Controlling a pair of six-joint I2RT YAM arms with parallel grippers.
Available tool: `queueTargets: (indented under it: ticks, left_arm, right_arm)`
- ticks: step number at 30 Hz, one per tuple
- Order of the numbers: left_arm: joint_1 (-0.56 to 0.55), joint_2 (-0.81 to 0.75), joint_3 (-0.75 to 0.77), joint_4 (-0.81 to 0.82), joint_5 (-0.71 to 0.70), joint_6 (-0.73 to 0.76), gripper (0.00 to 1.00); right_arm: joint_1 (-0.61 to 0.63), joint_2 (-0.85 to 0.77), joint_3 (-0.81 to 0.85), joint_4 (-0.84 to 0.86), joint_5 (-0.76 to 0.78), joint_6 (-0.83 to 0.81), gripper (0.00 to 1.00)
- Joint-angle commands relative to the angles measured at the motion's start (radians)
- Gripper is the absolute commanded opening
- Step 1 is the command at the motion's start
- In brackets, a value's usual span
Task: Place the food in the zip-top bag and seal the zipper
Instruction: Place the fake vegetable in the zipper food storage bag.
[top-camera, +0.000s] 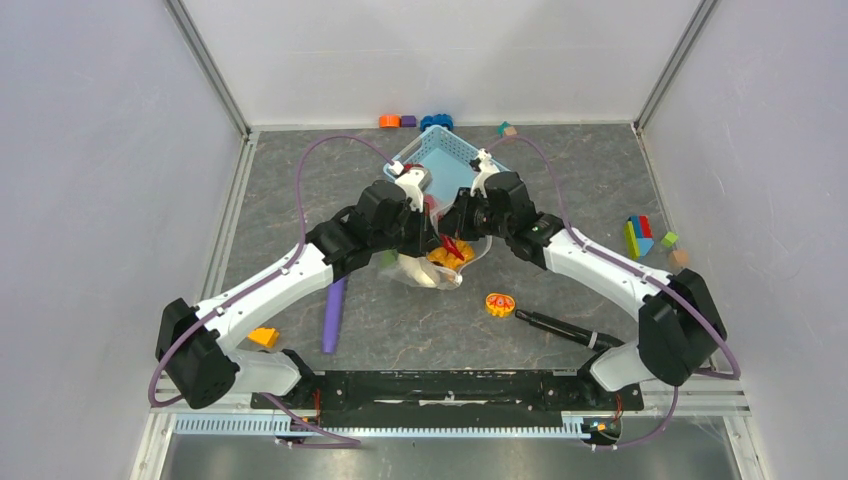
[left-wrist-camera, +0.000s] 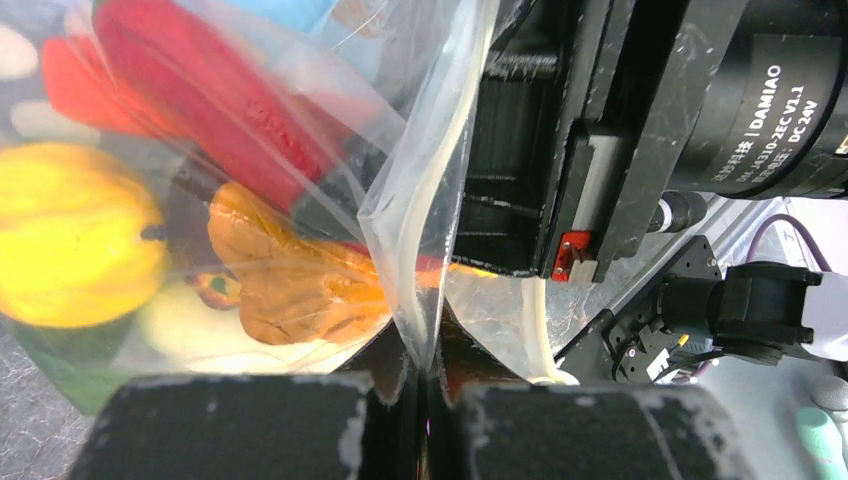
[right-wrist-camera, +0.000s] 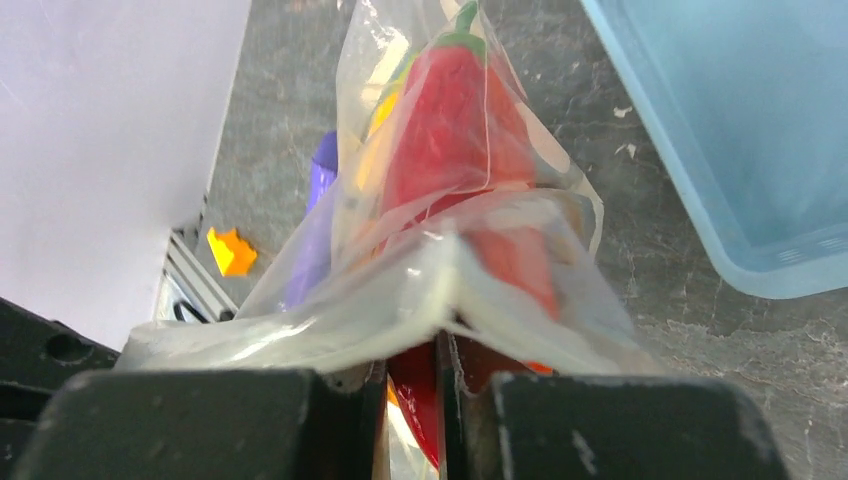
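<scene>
Clear plastic zip-top bag (top-camera: 440, 262) gripped by the left gripper at mid-table, just in front of the light-blue lattice plastic basket (top-camera: 455, 148).
Left gripper (left-wrist-camera: 428, 420): jaws pressed together, pinching a fold of bag film. Right gripper (right-wrist-camera: 440, 400): jaws nearly closed, holding a red toy chili. Inside the bag: long red toy chili (right-wrist-camera: 455, 130), orange toy carrot (left-wrist-camera: 290, 280), yellow toy pepper (left-wrist-camera: 75, 235). Round orange-and-red toy slice (top-camera: 499, 303) lies outside on the grey table (top-camera: 300, 180), apart from the bag. Long purple toy stick (top-camera: 334, 313) lies beside the left arm.
</scene>
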Motion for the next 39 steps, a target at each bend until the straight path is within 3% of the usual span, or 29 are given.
queueTargets:
  ticks: [1, 8, 14, 22, 25, 29, 39]
  left_arm:
    - [-0.014, -0.007, 0.038, 0.041, 0.081, 0.024, 0.02]
    - [-0.015, -0.022, 0.02, 0.03, 0.055, 0.009, 0.02]
    - [-0.013, -0.025, 0.02, 0.037, -0.024, -0.04, 0.02]
    - [-0.013, -0.011, 0.042, 0.074, -0.011, -0.066, 0.02]
    - [-0.013, -0.007, 0.045, 0.068, -0.009, -0.067, 0.02]
    - [-0.006, -0.002, 0.049, 0.057, -0.046, -0.096, 0.02]
    - [0.033, 0.028, 0.065, 0.042, -0.06, -0.163, 0.02]
  right_arm:
    - [-0.002, -0.07, -0.044, 0.252, 0.134, 0.117, 0.0]
    - [-0.002, -0.09, -0.085, 0.348, 0.138, 0.153, 0.01]
    - [0.011, -0.143, -0.152, 0.385, 0.193, 0.104, 0.18]
    - [0.055, -0.203, -0.19, 0.304, 0.442, 0.002, 0.21]
    - [0.075, -0.205, -0.173, 0.265, 0.507, -0.044, 0.28]
    - [0.096, -0.207, -0.154, 0.257, 0.483, -0.113, 0.38]
    - [0.099, -0.214, -0.089, 0.13, 0.256, -0.311, 0.54]
